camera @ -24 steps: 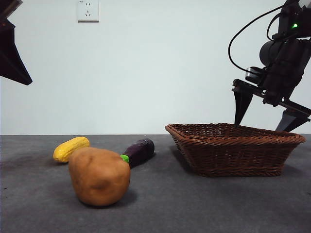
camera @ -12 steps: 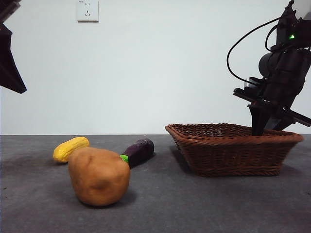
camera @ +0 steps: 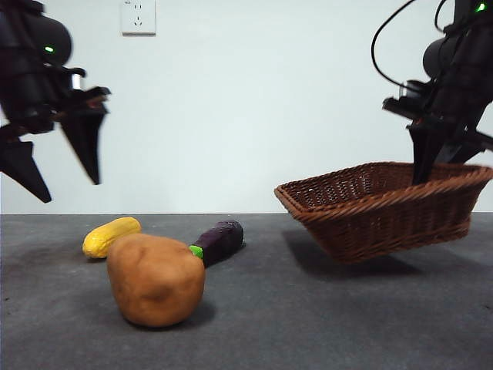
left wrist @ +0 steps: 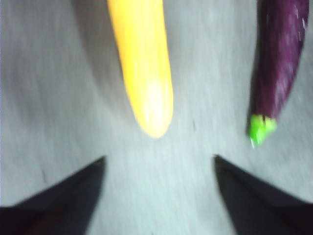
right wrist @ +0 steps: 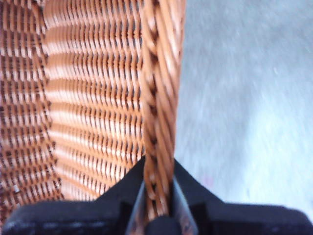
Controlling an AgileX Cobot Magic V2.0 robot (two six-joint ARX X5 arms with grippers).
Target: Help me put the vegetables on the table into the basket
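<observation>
Vegetables numbered three on the table (camera: 323, 324) as I watched the feeds: one potato (camera: 155, 279), one corn cob (camera: 112, 236) and one eggplant (camera: 219, 241), all lying loose toward the table's left half. I saw the lumpy orange-brown potato nearest the front edge, with the yellow corn cob behind it to the left and the purple eggplant behind it to the right, its green stem end just beside the potato. I counted one wicker basket (camera: 385, 208), and it was off the table over the right side, tilted so that its left end hung lower than its right. My right gripper (right wrist: 157, 196) had its two jaws pinched tight on the braided rim at the basket's right end, one jaw inside the weave and one outside. My left gripper (left wrist: 159, 164) hung in the air above the left side of the table with its two jaws spread wide and nothing between them, the corn cob's tip and the eggplant's stem end lying on the table below it.
</observation>
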